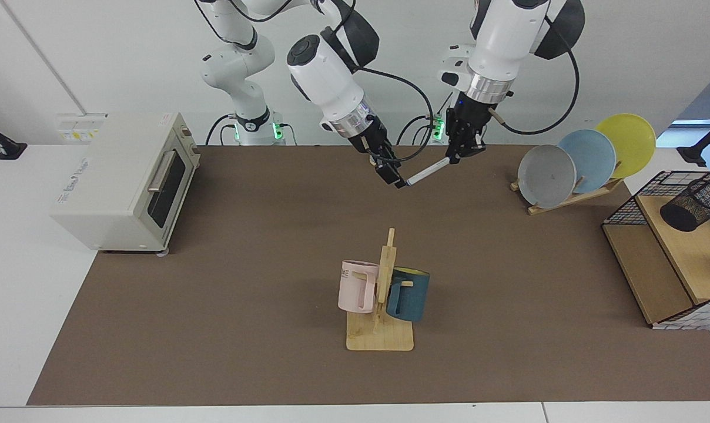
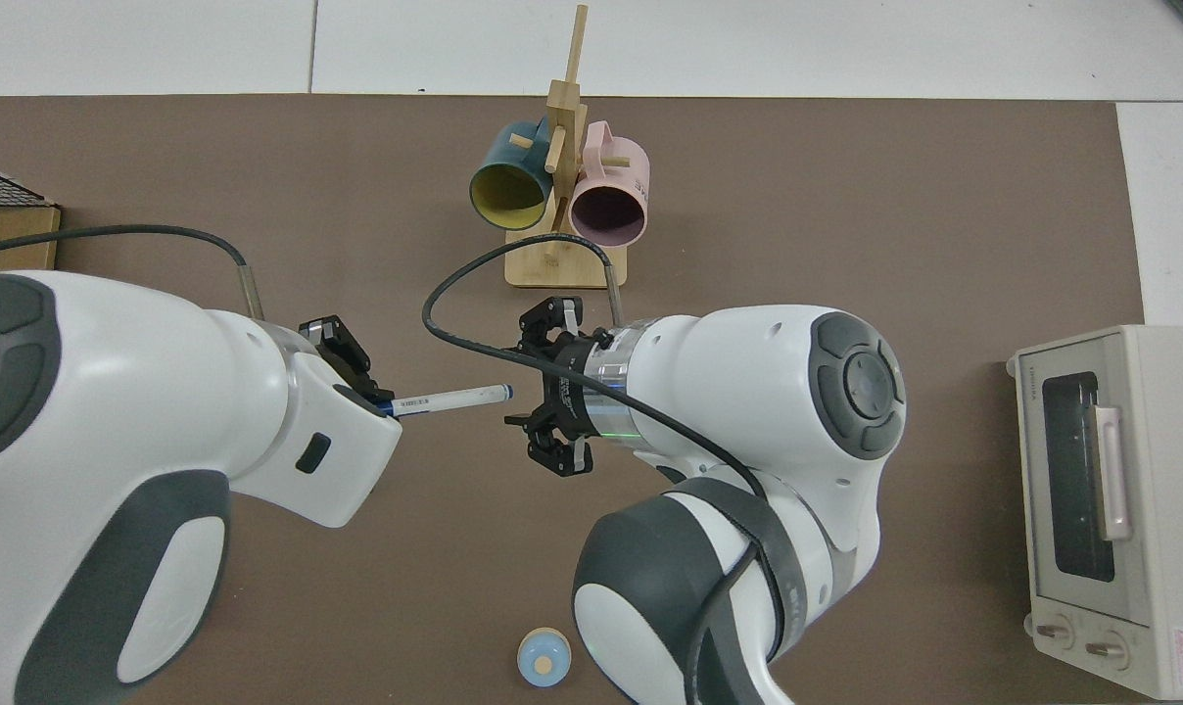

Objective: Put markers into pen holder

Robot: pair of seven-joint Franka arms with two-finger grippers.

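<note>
The white marker [image 1: 428,171] hangs slanted above the back of the brown mat, and my left gripper [image 1: 459,151] is shut on its upper end. From above, the marker [image 2: 451,398] lies level with its blue end inside the left gripper [image 2: 371,392]. My right gripper [image 1: 393,176] is open just beside the marker's free end and does not touch it. In the top view the right gripper [image 2: 543,390] has its jaws spread wide, a small gap from the marker's tip. The black mesh pen holder [image 1: 696,205] sits on the upper wooden shelf of the wire basket at the far right.
A mug rack [image 1: 381,305] with a pink and a dark blue mug stands mid-mat. A toaster oven [image 1: 126,179] is at the view's left. A plate rack [image 1: 587,161] and a wire basket [image 1: 655,264] are at the right. A small blue round object [image 2: 543,658] lies behind the arms.
</note>
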